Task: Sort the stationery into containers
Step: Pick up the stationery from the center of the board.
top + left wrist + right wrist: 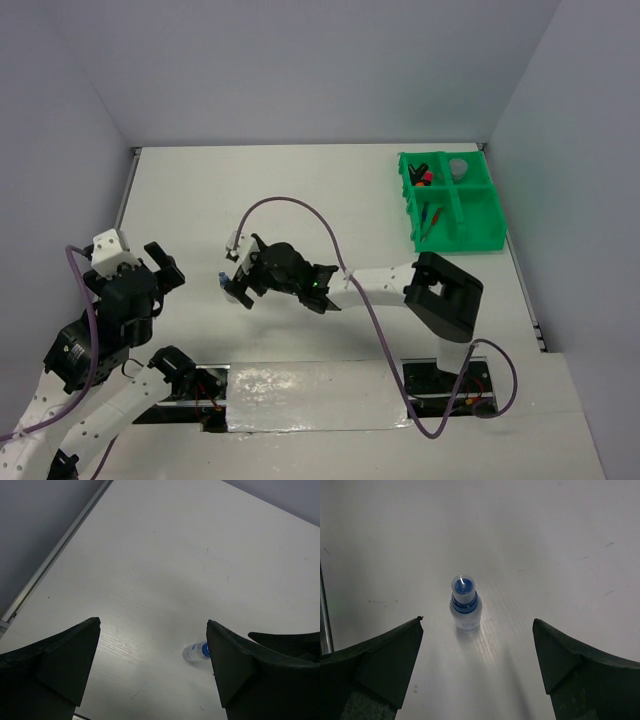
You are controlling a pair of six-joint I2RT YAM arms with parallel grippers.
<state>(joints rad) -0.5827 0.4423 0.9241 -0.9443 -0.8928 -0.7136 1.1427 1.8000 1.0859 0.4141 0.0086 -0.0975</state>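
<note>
Right wrist view showed the bottle [465, 609] dead ahead at twelve o'clock, centred in the gap between my right jaws, which stood wide open and held nothing. It sat beyond the tips, not yet between them, with its blue collar and clear cap on the far side. It looked upright, though I could not be sure.

To do the pick well, I judged I should advance straight along that line until the tips passed either side of the body below the collar. The gap needed to be even on both sides so neither tip nudged it first. The close needed to be gentle, since so small and light a thing would likely tip or skid on the smooth worktop [560, 540].

In the top view the bottle sat just off my right jaws at nine o'clock. The tray [470, 241] was well apart, at the worktop's two o'clock corner. My left jaws were open and empty too.
</note>
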